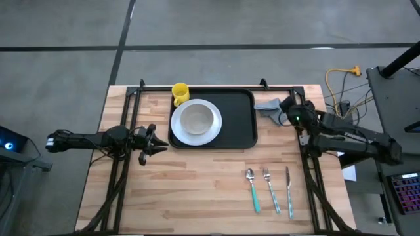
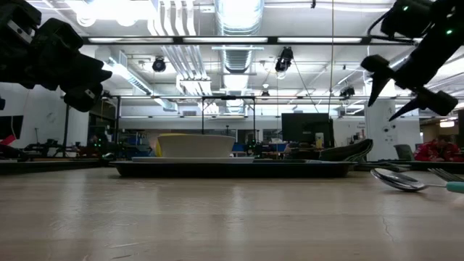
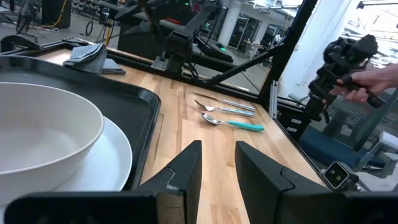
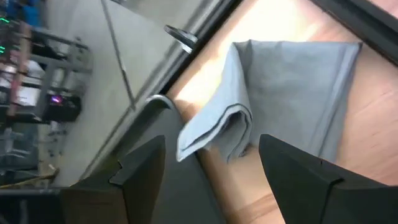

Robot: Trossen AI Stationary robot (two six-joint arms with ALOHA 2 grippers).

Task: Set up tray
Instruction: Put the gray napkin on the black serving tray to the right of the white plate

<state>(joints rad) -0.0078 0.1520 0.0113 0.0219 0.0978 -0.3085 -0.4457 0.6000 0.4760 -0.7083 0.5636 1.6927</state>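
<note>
The black tray [image 1: 239,128] lies at the table's far middle. It carries a white plate [image 1: 210,134] with a white bowl [image 1: 195,120] on it, and a yellow cup [image 1: 180,92] at its far left corner. A folded grey napkin [image 1: 268,105] lies rumpled on the wood by the tray's right rim, one end raised; it also shows in the right wrist view [image 4: 273,93]. My right gripper [image 1: 287,113] hangs open above the napkin [image 2: 348,151], clear of the table [image 2: 388,90]. My left gripper [image 1: 155,141] hovers left of the tray, open by a narrow gap [image 3: 217,165].
A teal-handled spoon [image 1: 253,190], a fork [image 1: 271,190] and a knife [image 1: 288,190] lie side by side on the near right wood. Black frame rails [image 1: 125,164] run along the table's left, right and far sides. A person's hand [image 3: 367,81] shows beyond the table.
</note>
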